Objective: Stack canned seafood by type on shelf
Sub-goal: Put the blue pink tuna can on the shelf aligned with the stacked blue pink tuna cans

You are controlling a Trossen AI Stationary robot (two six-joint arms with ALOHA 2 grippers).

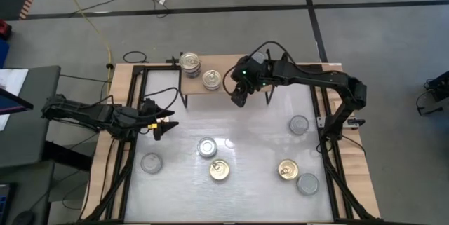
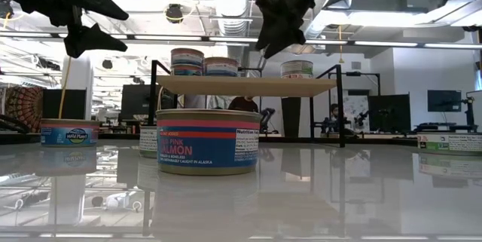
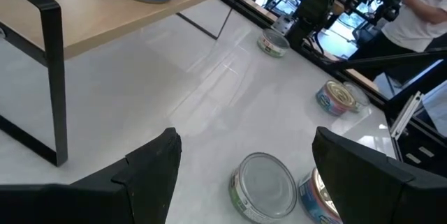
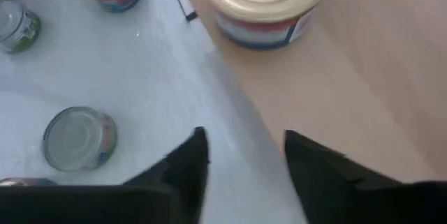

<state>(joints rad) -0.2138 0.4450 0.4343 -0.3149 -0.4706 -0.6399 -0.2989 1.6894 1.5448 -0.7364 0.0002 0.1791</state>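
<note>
The shelf [image 1: 221,85] stands at the far edge of the white table [image 1: 245,130], a light-wood board on thin black legs. On it, towards its left end, sits a stack of 2 tins [image 1: 189,64], and just beside that a single gold-lidded tin [image 1: 211,80]. From table height, a third green-labelled can [image 2: 297,68] shows on the board further right, under the right arm.

The right gripper [image 1: 239,97] hangs over the front edge of the shelf, right of the single tin, its jaws apart and holding nothing; its wrist camera looks down past the dark fingers [image 4: 185,161] at the board's edge with the gold-lidded tin [image 4: 264,4] beyond them.

The left gripper [image 1: 163,122] hovers above the table's left side, well clear of the shelf, jaws spread wide and empty. Its wrist view shows a silver-lidded can [image 3: 264,185] lying on the table between its fingertips, lower down.

6 tins are loose on the table: a silver-lidded one at the left [image 1: 151,162], a silver one near the middle [image 1: 207,147], a gold-lidded one just in front of it [image 1: 219,171], a gold one further right [image 1: 287,169], a silver one beside that near the front right [image 1: 307,183], and a silver one at the right [image 1: 299,125], near the right arm's base. The nearest in the low view is a pink salmon can [image 2: 208,141]
</note>
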